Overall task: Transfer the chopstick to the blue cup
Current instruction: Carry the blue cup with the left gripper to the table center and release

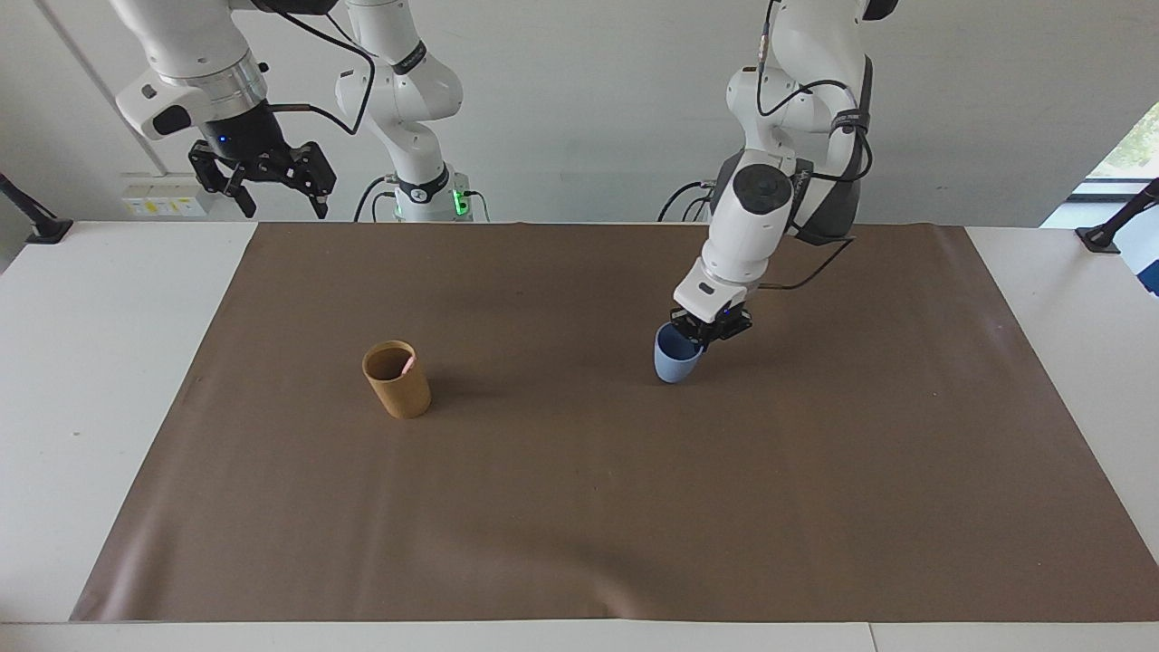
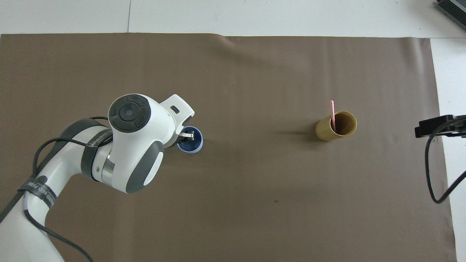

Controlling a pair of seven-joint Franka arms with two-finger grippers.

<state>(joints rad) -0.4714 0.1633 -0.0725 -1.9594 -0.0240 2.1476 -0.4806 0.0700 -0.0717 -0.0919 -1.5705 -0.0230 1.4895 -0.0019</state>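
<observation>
The left gripper (image 1: 703,330) had its fingers clamped tight on the rim of the blue cup (image 1: 675,356), near the middle of the surface (image 1: 579,507). The chopstick (image 2: 332,113) stood in the tan cup (image 1: 397,380) toward the right arm's end. The right gripper (image 1: 263,181) waited with fingers spread wide, holding nothing, above the surface's right-hand edge.

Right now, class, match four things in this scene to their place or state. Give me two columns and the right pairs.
Things:
1. blue cup
2. chopstick
3. right gripper
4. left gripper

Places or states:
A. open, raised over the brown mat's right-hand edge
B. standing in the tan cup
C. shut on a cup's rim
D. gripped at its rim, near the brown mat's middle

Pairs: 1-D, 2-B, 3-A, 4-C
</observation>
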